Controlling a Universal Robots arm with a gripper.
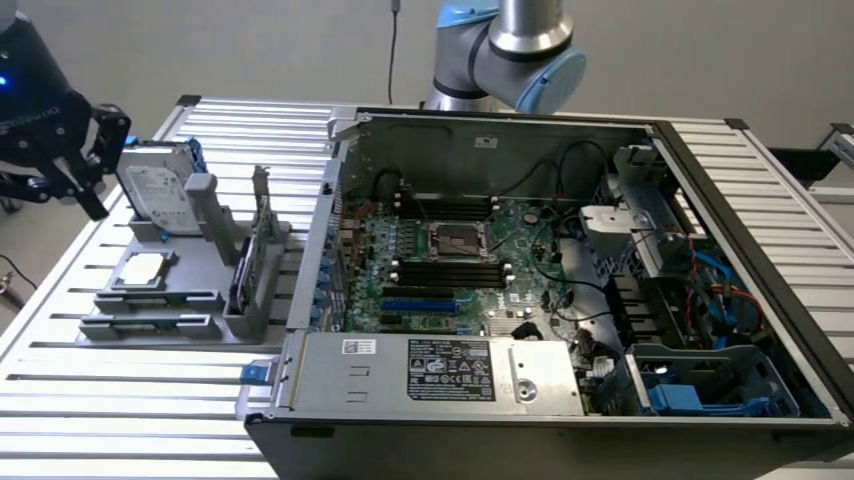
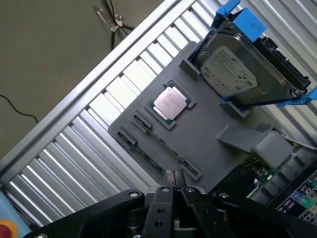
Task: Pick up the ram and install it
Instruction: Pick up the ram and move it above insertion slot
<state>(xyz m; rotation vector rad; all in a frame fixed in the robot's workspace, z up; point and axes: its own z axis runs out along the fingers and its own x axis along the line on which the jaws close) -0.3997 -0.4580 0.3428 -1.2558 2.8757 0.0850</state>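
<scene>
Wrist view: the claw [image 2: 173, 177] has its fingers pressed together, holding nothing, above the gray tray [image 2: 208, 134]. The ram [image 2: 148, 157] sits in the tray's edge slot just ahead of the fingertips, its long axis along that edge, left of the case [image 1: 534, 440].

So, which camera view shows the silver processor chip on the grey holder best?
The wrist view: it looks almost straight down on the processor chip in the grey holder, with its whole silver lid visible. The exterior view shows it at a slant, foreshortened, at that view's left.
</scene>
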